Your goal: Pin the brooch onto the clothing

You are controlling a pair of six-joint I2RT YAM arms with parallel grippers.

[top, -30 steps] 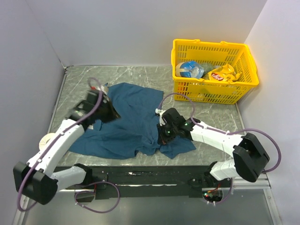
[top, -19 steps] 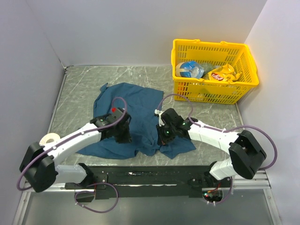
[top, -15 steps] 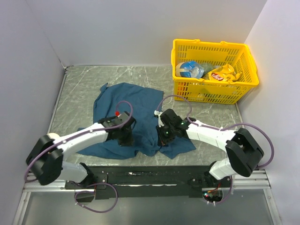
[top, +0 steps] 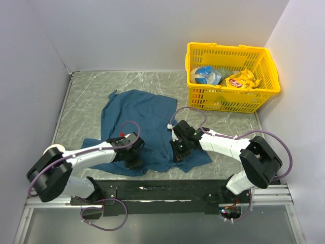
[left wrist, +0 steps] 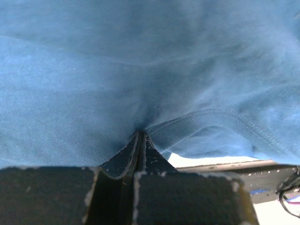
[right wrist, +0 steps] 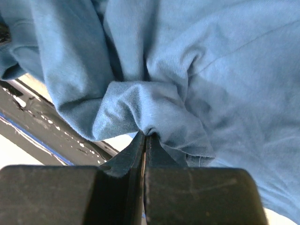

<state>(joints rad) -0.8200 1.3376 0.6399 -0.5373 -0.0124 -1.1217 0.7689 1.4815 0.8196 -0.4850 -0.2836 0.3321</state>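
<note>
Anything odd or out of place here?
The T-shirt lies rumpled, not flat; left end effector and right end effector each pinch a fold near its front edge. No brooch is visible.

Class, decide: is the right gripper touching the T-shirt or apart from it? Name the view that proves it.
Touching. The right wrist view shows the right gripper shut on a bunched fold of the T-shirt, cloth pinched between the tips.

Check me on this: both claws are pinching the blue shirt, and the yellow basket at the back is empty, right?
Not empty. The top external view shows the yellow basket holding snack packets. The rest stands: the left gripper and the right gripper are both shut on the blue shirt.
</note>
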